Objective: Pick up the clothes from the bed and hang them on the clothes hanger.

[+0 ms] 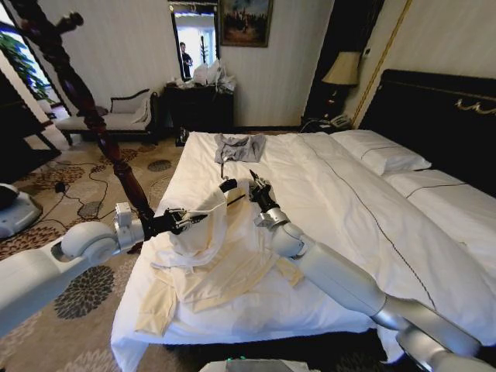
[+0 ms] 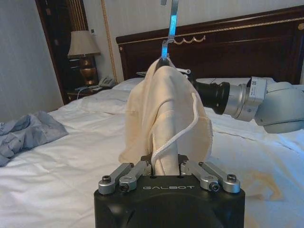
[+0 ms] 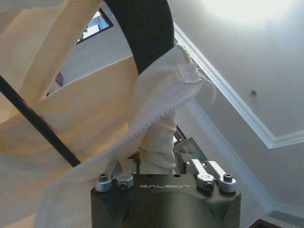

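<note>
The clothes (image 1: 203, 260), a cream long-sleeved shirt, lie partly on the white bed (image 1: 349, 209) near its left edge, with the upper part lifted. My left gripper (image 1: 188, 220) is shut on a fold of the shirt (image 2: 164, 109). My right gripper (image 1: 254, 186) is opening beside another bunch of the fabric (image 3: 161, 118), right beside the black clothes hanger (image 1: 229, 186). The hanger's thick black arm (image 3: 142, 33) sits inside the shirt, and its silver hook (image 2: 169, 28) rises above the collar. In the wrist views the left gripper (image 2: 164, 167) pinches cream cloth.
A grey-blue garment (image 1: 239, 147) lies farther up the bed. A tall dark wooden coat stand (image 1: 81, 97) leans across the left side, close behind my left arm. The dark headboard (image 1: 434, 108) and pillows (image 1: 384, 155) are on the right. Patterned carpet (image 1: 85, 291) lies left of the bed.
</note>
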Tool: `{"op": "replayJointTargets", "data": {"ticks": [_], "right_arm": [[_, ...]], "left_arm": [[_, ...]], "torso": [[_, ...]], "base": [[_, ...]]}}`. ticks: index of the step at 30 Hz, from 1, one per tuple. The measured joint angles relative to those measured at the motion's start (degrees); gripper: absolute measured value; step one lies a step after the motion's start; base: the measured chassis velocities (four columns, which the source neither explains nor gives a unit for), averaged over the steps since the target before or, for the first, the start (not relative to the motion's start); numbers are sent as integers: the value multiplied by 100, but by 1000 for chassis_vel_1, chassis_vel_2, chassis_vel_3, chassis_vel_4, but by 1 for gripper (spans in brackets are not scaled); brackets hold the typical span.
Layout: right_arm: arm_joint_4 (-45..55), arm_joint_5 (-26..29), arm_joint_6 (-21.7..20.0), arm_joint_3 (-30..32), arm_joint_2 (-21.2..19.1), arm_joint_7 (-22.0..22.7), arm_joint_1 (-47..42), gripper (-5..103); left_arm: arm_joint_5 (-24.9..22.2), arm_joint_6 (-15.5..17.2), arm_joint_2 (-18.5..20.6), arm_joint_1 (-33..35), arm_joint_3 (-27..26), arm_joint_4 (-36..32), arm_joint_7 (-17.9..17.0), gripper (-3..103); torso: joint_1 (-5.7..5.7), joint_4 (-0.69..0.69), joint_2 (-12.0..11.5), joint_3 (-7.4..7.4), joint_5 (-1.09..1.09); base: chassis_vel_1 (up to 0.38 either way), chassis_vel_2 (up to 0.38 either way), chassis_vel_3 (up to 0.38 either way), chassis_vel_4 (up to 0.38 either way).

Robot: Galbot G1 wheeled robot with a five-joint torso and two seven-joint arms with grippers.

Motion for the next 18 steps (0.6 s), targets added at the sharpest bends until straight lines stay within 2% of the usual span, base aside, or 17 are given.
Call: {"op": "replayJointTargets", "data": {"ticks": [3,5,8,10,11,12,14,15,18], "right_arm": [[12,1,6,11,-3,11,-13,59],[17,2,10,11,-6,12,-15,59],[27,24,19,-21,-15,9,-10,75],[28,31,23,-28,-15,8,-5,75],[32,37,37,-34,-15,4,3,86],[37,51,55,-42,-16,-4,15,91],[43,61,61,-47,-18,-5,19,91],[61,96,64,-59,-23,-6,29,96],[119,163,58,-119,-39,-5,34,99]], "left_arm": [[19,-32,-40,-3,-6,8,-38,20],[30,-41,-49,-3,-6,13,-44,20],[77,-67,-101,-5,-19,47,-39,20],[93,-76,-119,-8,-25,63,-39,20],[111,-94,-150,-12,-33,90,-42,20],[126,-112,-179,-14,-49,121,-48,20],[132,-123,-190,-14,-57,131,-53,20],[154,-141,-218,-15,-69,164,-59,20],[250,-192,-291,-28,-79,250,-59,20]], "torso": [[0,0,0,0,0],[0,0,0,0,0],[0,0,0,0,0],[0,0,0,0,0],[0,0,0,0,0],[0,0,0,0,0],[0,0,0,0,0],[0,0,0,0,0],[0,0,0,0,0]], "base": [[0,0,0,0],[0,0,0,0],[0,0,0,0],[0,0,0,0],[0,0,0,0],[0,0,0,0],[0,0,0,0],[0,0,0,0],[0,0,0,0]]}}
